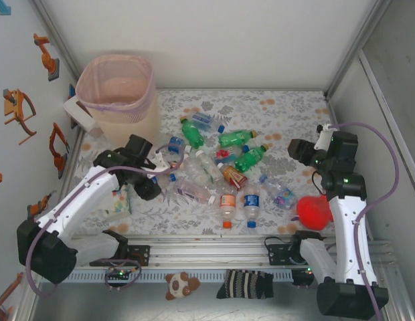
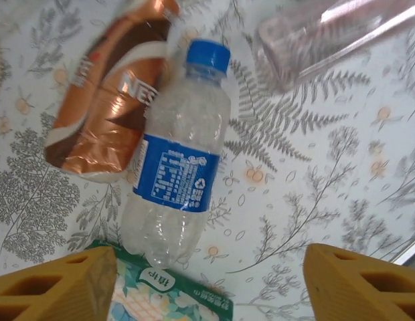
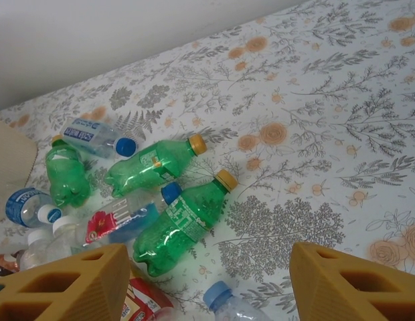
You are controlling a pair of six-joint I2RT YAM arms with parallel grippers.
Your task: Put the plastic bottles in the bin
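Left wrist view shows a clear blue-capped bottle (image 2: 177, 180) lying on the floral tabletop (image 2: 314, 174). Its long axis runs up the frame, cap at the top, base just above the spread, empty left gripper (image 2: 207, 287), towards the lower-left finger. A copper bottle (image 2: 107, 100) touches its left side. Top external view puts the bin (image 1: 137, 100) at upper left, nearest this arm. The right gripper (image 3: 207, 281), likewise spread and empty, hangs over bare tabletop, right of the green bottles (image 3: 181, 224).

Bin (image 1: 136, 118) far-left corner; bottles (image 1: 250, 158) clustered mid-table, right of it; plush toy (image 1: 314, 210), apparently, right of cluster.
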